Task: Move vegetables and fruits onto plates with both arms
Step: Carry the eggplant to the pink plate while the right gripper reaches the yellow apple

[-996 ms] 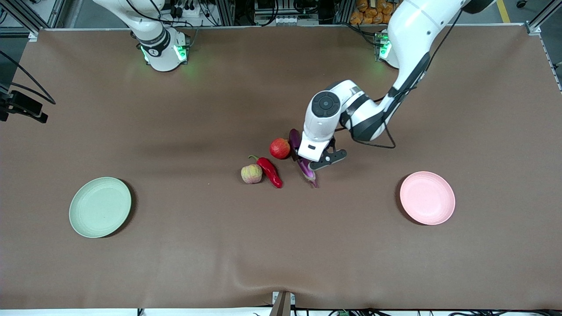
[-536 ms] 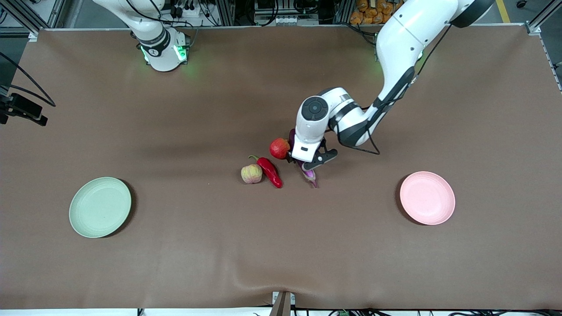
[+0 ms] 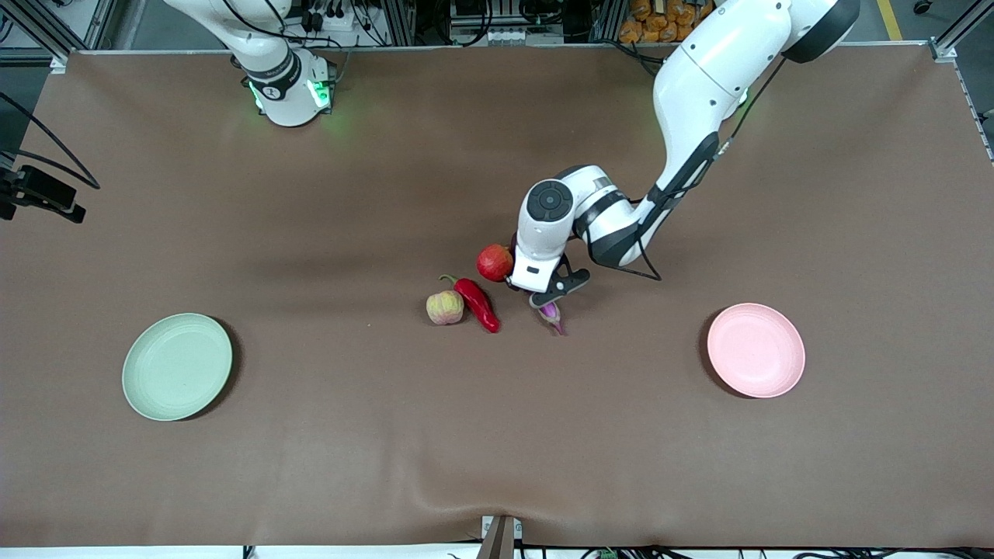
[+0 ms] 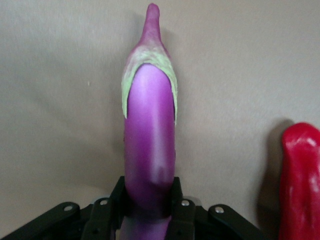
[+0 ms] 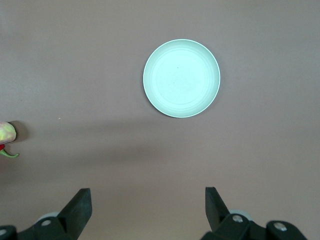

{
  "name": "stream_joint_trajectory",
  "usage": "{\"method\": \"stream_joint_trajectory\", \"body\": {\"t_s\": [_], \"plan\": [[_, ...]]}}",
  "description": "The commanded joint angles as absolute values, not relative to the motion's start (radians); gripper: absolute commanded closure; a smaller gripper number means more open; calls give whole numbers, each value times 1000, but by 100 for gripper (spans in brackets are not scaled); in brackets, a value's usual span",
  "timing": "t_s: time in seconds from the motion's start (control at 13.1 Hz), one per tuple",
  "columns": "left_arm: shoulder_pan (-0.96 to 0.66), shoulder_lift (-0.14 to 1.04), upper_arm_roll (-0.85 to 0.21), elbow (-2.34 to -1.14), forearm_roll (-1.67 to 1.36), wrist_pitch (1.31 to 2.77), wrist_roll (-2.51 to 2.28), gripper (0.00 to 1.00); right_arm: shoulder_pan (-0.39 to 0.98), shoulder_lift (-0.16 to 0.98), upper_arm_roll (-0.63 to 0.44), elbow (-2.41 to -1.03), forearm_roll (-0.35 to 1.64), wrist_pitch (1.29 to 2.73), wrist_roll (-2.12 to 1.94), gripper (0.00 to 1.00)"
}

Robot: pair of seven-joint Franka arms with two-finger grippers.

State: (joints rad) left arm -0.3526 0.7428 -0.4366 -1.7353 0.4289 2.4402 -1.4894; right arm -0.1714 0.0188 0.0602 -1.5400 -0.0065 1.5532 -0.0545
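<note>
My left gripper (image 3: pixel 543 291) is shut on the purple eggplant (image 3: pixel 551 314), which lies on the table; in the left wrist view the fingers (image 4: pixel 117 200) press both sides of the eggplant (image 4: pixel 150 125). The red chili pepper (image 3: pixel 477 304) lies beside it toward the right arm's end and shows in the left wrist view (image 4: pixel 300 180). The red pomegranate-like fruit (image 3: pixel 495 262) touches the gripper's side. The pale ribbed fruit (image 3: pixel 444 307) sits next to the chili. My right gripper (image 5: pixel 147 210) is open and empty, high over the table, with the green plate (image 5: pixel 181 78) in view.
The pale green plate (image 3: pixel 177 366) lies toward the right arm's end and the pale pink plate (image 3: pixel 755 350) toward the left arm's end, both empty. Brown cloth covers the table. The right arm's base (image 3: pixel 287 85) stands at the table's edge.
The left arm has shifted toward the right arm's end and come down along the eggplant, covering more of it. The fruits, the chili and the plates have not moved.
</note>
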Motion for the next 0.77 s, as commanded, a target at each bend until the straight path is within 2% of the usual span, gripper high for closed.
{"method": "stream_joint_trajectory", "body": {"t_s": [0.0, 0.23, 0.46, 0.69], "plan": [[-302, 709, -439, -1730, 454, 2430, -1416, 100, -170, 34, 66, -1542, 8, 1551, -55, 0], [-223, 612, -446, -1732, 453, 2289, -1278, 100, -164, 66, 66, -1543, 8, 1549, -52, 0], [-88, 558, -463, -1732, 436, 2223, -1070, 100, -82, 94, 68, -1543, 8, 1531, -40, 0], [125, 546, -567, -1733, 436, 2163, -878, 100, -20, 182, 69, -1540, 95, 1575, -16, 0]]}}
